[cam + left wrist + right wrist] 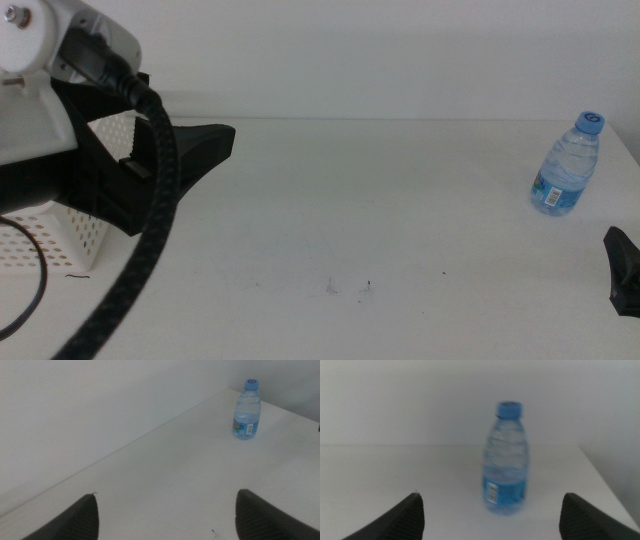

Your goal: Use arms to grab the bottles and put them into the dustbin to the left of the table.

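Observation:
A small clear water bottle with a blue cap and label stands upright at the table's far right. My right gripper sits at the right edge, just in front of it. In the right wrist view this gripper is open, with the bottle ahead, centred between the jaws and apart from them. My left gripper hangs at the left, beside the white perforated dustbin. In its wrist view it is open and empty, with the bottle far off.
The white tabletop carries only a few tiny dark specks near its front middle. The left arm's white housing and thick black cable cover much of the dustbin. A plain white wall runs behind the table.

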Available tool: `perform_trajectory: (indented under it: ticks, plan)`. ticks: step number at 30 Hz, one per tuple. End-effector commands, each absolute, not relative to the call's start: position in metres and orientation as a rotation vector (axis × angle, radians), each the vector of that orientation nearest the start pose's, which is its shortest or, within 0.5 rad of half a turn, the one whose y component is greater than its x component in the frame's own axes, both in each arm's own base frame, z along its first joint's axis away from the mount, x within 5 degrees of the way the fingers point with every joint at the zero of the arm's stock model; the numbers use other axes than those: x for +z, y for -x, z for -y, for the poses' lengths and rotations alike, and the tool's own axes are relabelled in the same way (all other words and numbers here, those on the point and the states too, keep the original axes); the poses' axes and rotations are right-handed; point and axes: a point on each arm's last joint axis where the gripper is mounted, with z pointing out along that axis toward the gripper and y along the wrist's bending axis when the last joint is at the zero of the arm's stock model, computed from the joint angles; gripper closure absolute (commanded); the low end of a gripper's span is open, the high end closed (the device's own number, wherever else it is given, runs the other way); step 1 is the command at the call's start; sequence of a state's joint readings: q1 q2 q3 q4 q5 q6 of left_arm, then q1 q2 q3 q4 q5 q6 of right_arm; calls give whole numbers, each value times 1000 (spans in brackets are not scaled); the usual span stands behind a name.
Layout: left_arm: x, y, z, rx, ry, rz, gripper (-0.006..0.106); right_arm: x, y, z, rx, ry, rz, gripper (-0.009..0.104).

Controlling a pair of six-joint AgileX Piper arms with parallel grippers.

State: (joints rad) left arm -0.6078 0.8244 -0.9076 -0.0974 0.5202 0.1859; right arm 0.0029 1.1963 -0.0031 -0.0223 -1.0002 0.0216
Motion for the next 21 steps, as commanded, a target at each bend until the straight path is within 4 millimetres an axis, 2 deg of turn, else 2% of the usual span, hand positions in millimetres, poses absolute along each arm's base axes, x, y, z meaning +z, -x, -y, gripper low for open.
perform_trajectory:
  ticks: [1, 9, 21]
  plan:
    - [392, -133, 98, -397, -694, -1787, 7, 173, -161, 3, -41, -5, -1684, 2]
    - [392, -133, 98, -397, -694, -1787, 7, 174, -212, 2, -61, 25, -1698, 2]
    - [392, -133, 98, -397, -693, -1787, 7, 152, -273, 5, -121, 44, -1754, 2]
